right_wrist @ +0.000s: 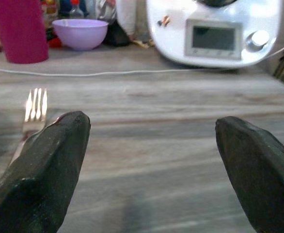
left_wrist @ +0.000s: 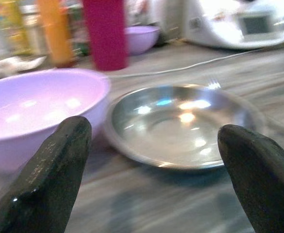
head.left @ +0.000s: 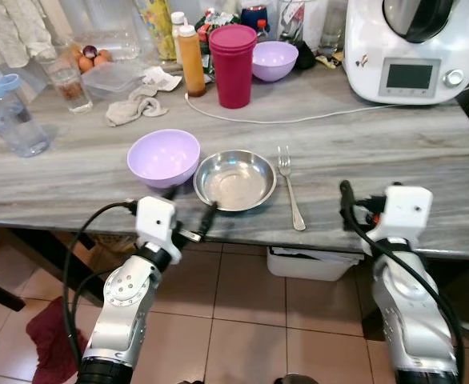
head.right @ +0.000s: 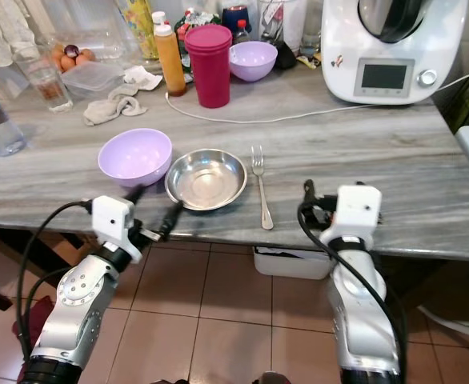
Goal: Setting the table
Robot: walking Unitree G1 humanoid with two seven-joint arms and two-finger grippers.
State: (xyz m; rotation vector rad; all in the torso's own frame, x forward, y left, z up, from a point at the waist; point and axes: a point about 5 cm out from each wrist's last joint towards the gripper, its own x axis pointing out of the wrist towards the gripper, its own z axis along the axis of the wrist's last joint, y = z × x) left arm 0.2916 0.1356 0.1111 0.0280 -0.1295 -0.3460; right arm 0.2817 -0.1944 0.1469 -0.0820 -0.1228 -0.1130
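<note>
Lower centre on the bench [head.left: 394,144]: lavender bowl [head.left: 163,158], steel plate [head.left: 234,180], fork [head.left: 290,186]. Left gripper [head.left: 188,210] and right gripper [right_wrist: 151,165] hover with jaws spread, holding nothing.

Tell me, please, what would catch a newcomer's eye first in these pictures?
Probably the place setting at the near edge of the grey table: a lilac bowl, a steel plate to its right and a fork beside that. The left gripper hangs open before bowl and plate, the right gripper open beyond the fork. A big white kitchen machine stands far right.
</note>
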